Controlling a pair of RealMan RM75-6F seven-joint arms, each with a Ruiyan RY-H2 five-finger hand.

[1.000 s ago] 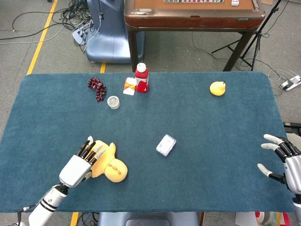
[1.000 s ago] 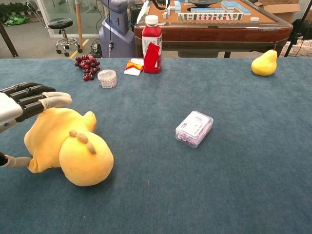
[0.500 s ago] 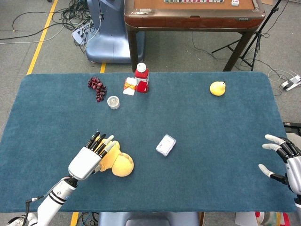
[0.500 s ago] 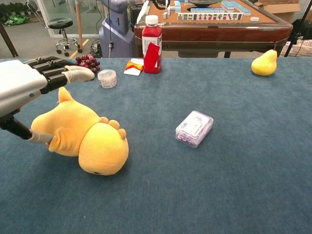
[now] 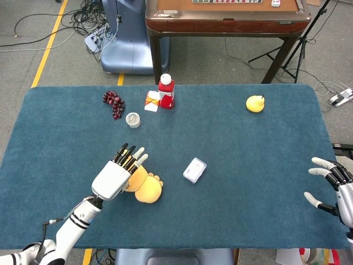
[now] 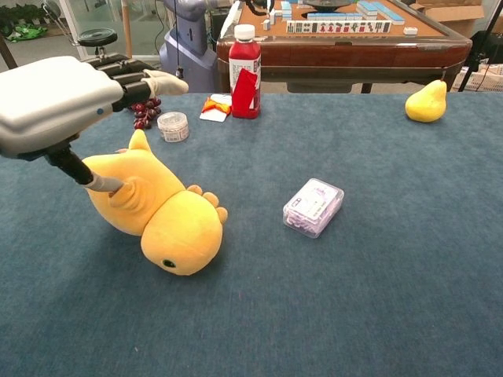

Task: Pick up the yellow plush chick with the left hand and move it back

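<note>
Left hand over the chick at the table's near left.

From the head view, the left hand (image 5: 117, 174) covered the yellow plush chick (image 5: 145, 189), fingers extended; the right hand (image 5: 335, 187) sat spread at the right edge. From the chest view, the thumb pressed into the chick's body (image 6: 153, 208), the other fingers (image 6: 149, 81) straight above it, near the grapes (image 6: 141, 110).
</note>
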